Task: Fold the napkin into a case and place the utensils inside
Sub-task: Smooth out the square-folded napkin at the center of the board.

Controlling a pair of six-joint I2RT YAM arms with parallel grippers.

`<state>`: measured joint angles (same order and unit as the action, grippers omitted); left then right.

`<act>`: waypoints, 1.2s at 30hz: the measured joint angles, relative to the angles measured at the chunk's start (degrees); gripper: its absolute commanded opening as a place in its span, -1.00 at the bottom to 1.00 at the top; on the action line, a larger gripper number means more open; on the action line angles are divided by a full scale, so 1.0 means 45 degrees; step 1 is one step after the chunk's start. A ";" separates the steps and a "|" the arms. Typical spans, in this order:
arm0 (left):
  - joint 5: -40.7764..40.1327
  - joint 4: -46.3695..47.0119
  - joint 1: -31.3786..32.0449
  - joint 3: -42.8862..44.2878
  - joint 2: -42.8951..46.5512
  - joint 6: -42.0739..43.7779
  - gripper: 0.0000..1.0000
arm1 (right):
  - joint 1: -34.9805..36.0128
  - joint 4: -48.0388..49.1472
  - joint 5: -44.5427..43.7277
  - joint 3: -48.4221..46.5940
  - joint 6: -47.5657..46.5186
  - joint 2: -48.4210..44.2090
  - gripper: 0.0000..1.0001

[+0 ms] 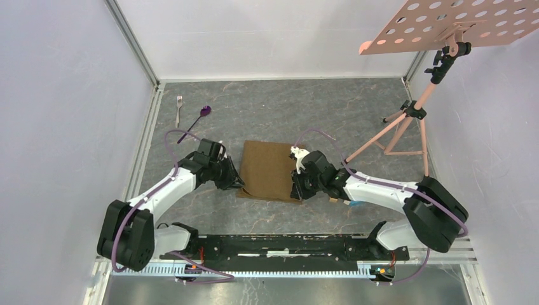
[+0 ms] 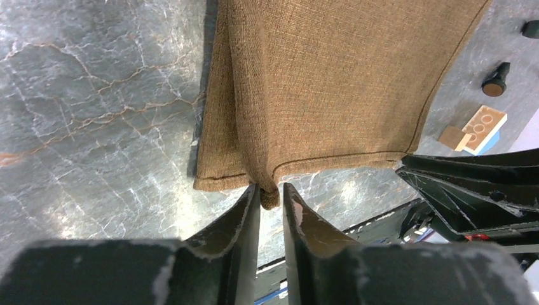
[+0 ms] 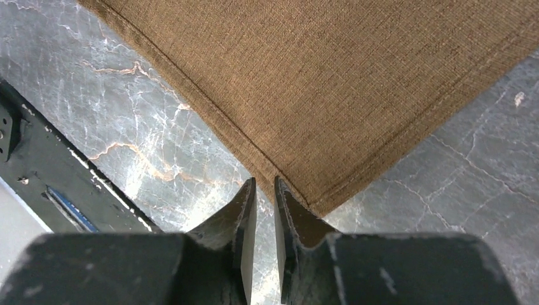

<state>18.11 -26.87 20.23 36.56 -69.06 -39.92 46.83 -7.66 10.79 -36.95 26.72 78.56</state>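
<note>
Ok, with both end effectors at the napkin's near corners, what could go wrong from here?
The left end effector holds only the bunched tip of a napkin corner, so the cloth may slip out when lifted. The right end effector grips nothing, the other corner lying beside one finger; closing there could miss and skew the fold.

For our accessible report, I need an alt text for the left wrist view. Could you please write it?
The left claw pinches the bunched corner of a brown napkin, which lies partly folded on a grey marbled table. At the right edge are small wooden and blue blocks and black machine parts.
</note>
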 measured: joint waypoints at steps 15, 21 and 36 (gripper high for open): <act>-0.0729 -0.1132 0.0024 0.0316 0.1486 -0.0180 -0.47 | -0.0015 0.1549 0.0583 0.0947 -0.0083 0.0350 0.01; 0.0078 0.0471 0.0024 0.0092 -0.0146 -0.0510 -0.68 | -0.0092 0.2263 0.1253 -0.1326 0.0015 0.1185 0.49; -0.0695 0.1889 0.0019 -0.1647 -0.0996 -0.0554 -0.93 | -0.0559 0.8874 0.4333 -0.5435 0.3725 0.8388 0.86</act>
<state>14.98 -18.37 20.32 29.15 -73.54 -42.41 44.31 32.27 30.28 -61.41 43.48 116.31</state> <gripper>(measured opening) 0.070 0.938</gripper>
